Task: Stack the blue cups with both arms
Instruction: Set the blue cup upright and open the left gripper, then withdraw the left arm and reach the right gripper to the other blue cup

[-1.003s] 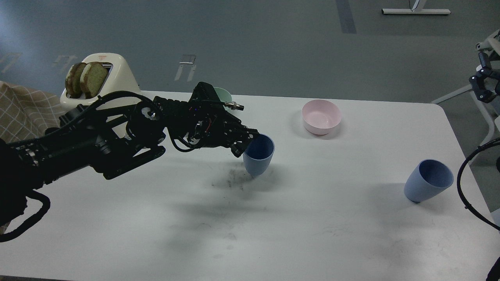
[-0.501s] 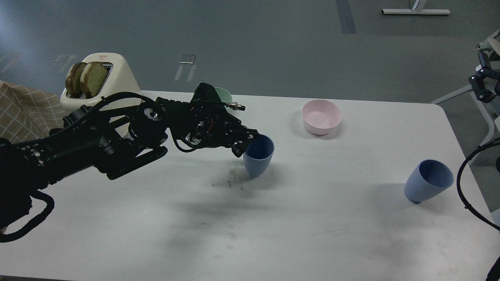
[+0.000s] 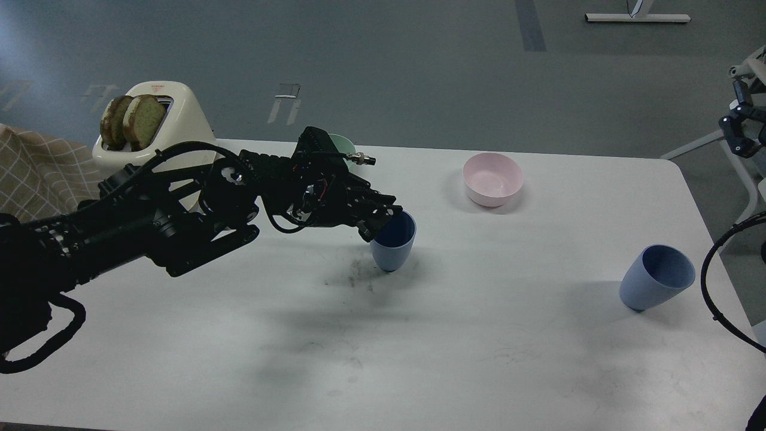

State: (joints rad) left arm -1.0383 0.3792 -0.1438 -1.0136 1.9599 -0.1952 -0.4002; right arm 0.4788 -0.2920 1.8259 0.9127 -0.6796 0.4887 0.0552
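Note:
One blue cup [image 3: 393, 245] stands near the table's middle, tipped slightly. My left gripper [image 3: 378, 220] reaches in from the left, and its fingers open at the cup's near-left rim. A second blue cup [image 3: 655, 278] stands tilted near the table's right edge, with nothing touching it. Of my right arm only a black cable loop [image 3: 712, 287] shows at the right edge; its gripper is out of view.
A pink bowl [image 3: 492, 178] sits at the back right of the white table [image 3: 479, 359]. A mint-green bowl [image 3: 344, 145] is partly hidden behind my left wrist. A cream toaster [image 3: 173, 117] holding bread stands at the back left. A checked cloth [image 3: 36, 173] lies at the left edge.
My left gripper has opened at the middle cup's rim. The cup has shifted a little to the left and stands more upright. The right cup has not moved.

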